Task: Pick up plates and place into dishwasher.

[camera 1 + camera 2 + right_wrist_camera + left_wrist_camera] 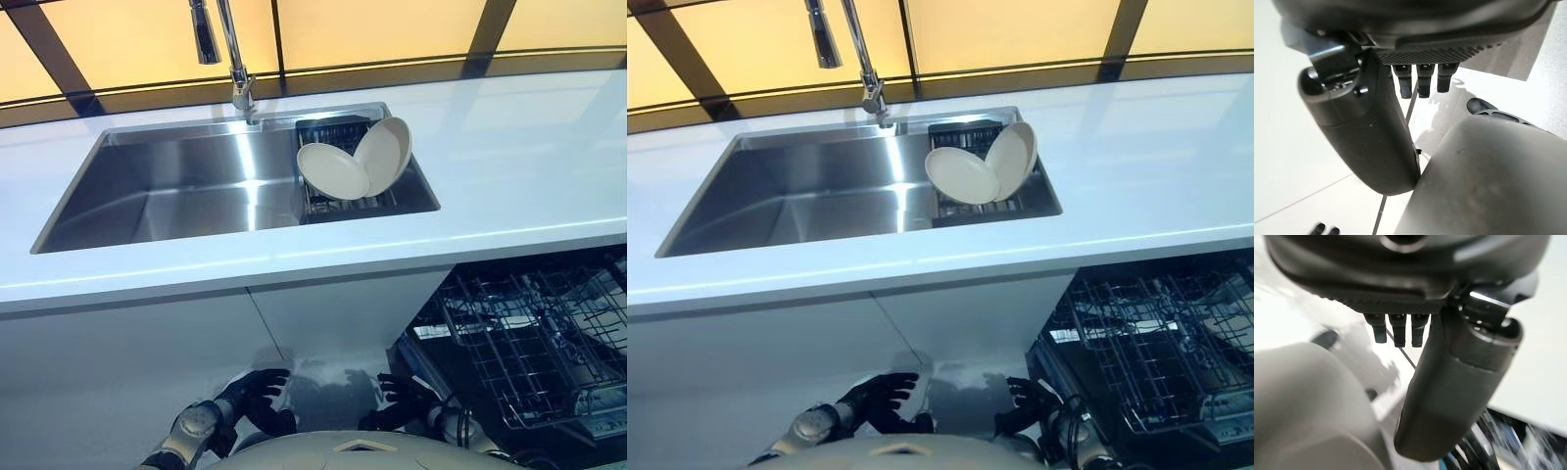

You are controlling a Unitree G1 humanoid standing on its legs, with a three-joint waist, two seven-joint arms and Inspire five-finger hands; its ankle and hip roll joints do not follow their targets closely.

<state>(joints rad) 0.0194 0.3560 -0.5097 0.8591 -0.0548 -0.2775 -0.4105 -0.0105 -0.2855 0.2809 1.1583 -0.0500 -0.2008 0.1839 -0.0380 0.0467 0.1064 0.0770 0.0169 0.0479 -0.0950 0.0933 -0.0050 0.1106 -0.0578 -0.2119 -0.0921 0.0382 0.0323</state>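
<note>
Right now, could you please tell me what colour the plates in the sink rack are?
Both plates are plain cream, with no pattern; the left eye view shows this best.

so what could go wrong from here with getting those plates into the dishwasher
The two plates lean against each other in the small rack at the sink's right end, so lifting one may tip the other. Both hands, left and right, hang low in front of the cabinet, so rising could clip the countertop edge. The dishwasher rack sits low to the right, a short carry.
</note>
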